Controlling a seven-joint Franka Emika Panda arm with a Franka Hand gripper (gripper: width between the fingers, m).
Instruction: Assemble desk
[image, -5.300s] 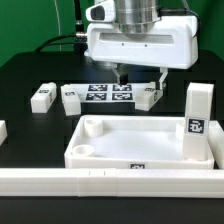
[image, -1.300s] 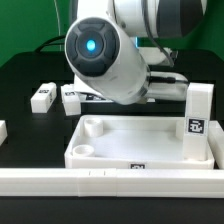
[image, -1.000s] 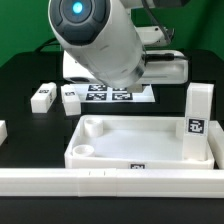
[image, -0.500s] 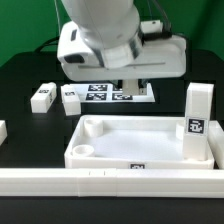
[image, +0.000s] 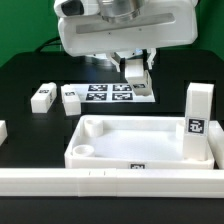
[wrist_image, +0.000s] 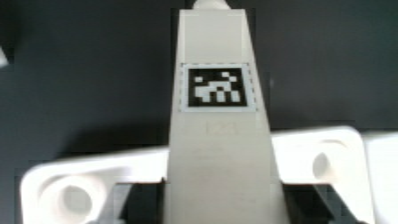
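Note:
The white tabletop (image: 140, 148) lies tray side up near the front, with round sockets in its corners. One leg (image: 198, 118) stands upright at its corner on the exterior view's right. Two legs (image: 42, 96) (image: 70, 99) lie on the black table behind it, at the exterior view's left. My gripper (image: 136, 66) is shut on a fourth leg (image: 135, 74) and holds it in the air above the marker board (image: 100, 93). In the wrist view this tagged leg (wrist_image: 219, 90) runs out from between my fingers (wrist_image: 153, 196), over the tabletop (wrist_image: 71, 190).
A long white border rail (image: 100, 182) runs along the front edge. A small white piece (image: 2, 131) shows at the exterior view's far left edge. The arm's white body fills the top of the exterior view.
The arm has swung round and risen. The leg that lay at the marker board's end on the exterior view's right is now lifted in the gripper.

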